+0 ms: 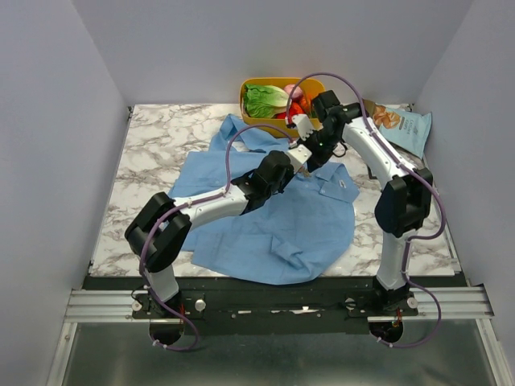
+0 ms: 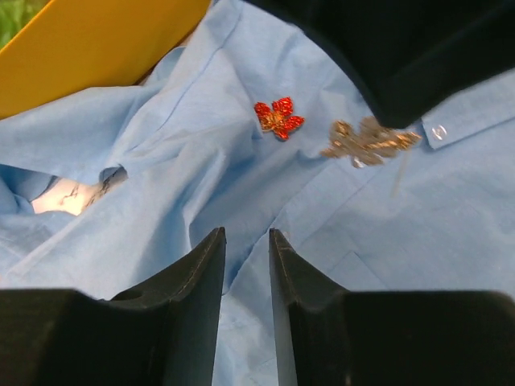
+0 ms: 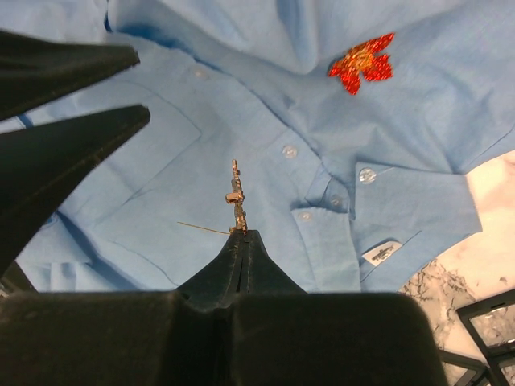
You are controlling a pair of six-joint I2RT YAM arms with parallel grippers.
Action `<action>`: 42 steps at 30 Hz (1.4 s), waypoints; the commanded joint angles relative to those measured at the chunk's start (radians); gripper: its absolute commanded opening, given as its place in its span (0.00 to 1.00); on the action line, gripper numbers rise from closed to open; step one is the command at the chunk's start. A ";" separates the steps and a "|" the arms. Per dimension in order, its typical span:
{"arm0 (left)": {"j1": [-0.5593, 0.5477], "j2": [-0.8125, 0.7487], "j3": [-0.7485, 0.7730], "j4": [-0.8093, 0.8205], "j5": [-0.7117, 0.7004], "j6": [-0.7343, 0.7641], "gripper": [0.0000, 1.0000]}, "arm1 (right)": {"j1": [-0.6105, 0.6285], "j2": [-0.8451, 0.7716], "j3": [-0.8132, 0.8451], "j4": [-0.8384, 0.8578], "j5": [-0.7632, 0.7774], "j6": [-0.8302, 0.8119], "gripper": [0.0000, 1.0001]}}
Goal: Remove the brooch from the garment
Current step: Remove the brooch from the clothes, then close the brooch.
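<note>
- Right wrist view: the right gripper (image 3: 240, 235) has its fingers pressed together on the brooch (image 3: 236, 195). The brooch stands edge-on at the very tips, over the garment (image 3: 145, 169) near the buttoned placket, and a thin pin shows beside it.
- Left wrist view: the left gripper (image 2: 246, 249) hangs well above the cloth with its fingers a little apart and nothing between them — it is not pinning the shirt down.
- Whether the pin is fully out of the fabric I cannot tell.
- Risk: if the pin is caught, a lift would drag the thin cloth up with it, since nothing holds the shirt flat. A hard pull could snag or tear the weave.
- Risk: the pinch is only at the tips, on a tiny, thin thing — a twist or jolt could let it slip into the folds, where it would be hard to find.
- Risk: the red-orange ornament (image 2: 278, 117) sits nearby, so a re-grasp could land on it by mistake.
</note>
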 commanded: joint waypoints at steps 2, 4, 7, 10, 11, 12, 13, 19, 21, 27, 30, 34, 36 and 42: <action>-0.001 -0.003 0.037 -0.051 0.082 -0.038 0.39 | -0.004 0.029 0.046 0.056 -0.039 0.046 0.01; -0.003 0.001 0.043 -0.059 0.096 -0.047 0.40 | -0.004 0.038 0.055 0.055 -0.040 0.052 0.01; 0.000 0.007 0.052 -0.079 0.128 -0.059 0.45 | -0.004 0.051 0.043 0.064 -0.040 0.052 0.01; 0.002 0.012 0.069 -0.092 0.148 -0.068 0.52 | -0.002 0.055 0.027 0.073 -0.055 0.056 0.01; 0.000 0.012 0.072 -0.095 0.154 -0.071 0.54 | -0.004 0.058 0.024 0.072 -0.059 0.058 0.01; 0.003 0.015 0.075 -0.102 0.164 -0.073 0.54 | 0.000 0.057 0.021 0.073 -0.063 0.056 0.01; 0.003 0.017 0.084 -0.103 0.176 -0.076 0.54 | 0.001 0.057 0.020 0.075 -0.075 0.053 0.01; 0.011 0.055 0.118 -0.128 0.164 -0.088 0.45 | 0.016 0.066 0.038 0.076 -0.094 0.052 0.01; 0.022 0.058 0.126 -0.128 0.168 -0.093 0.40 | 0.018 0.072 0.044 0.072 -0.100 0.055 0.01; 0.026 0.031 0.113 -0.144 0.159 -0.084 0.21 | 0.016 -0.006 -0.031 0.075 -0.141 0.044 0.01; 0.029 -0.005 0.127 -0.195 0.182 -0.041 0.29 | 0.018 -0.072 -0.095 0.081 -0.141 0.021 0.01; 0.031 -0.093 0.144 -0.276 0.304 0.028 0.50 | 0.018 -0.153 -0.184 0.083 -0.175 -0.014 0.01; 0.033 -0.123 0.159 -0.341 0.340 0.054 0.52 | 0.018 -0.179 -0.227 0.083 -0.204 -0.025 0.01; 0.049 -0.187 0.208 -0.516 0.480 0.169 0.55 | 0.016 -0.276 -0.295 0.084 -0.273 -0.060 0.01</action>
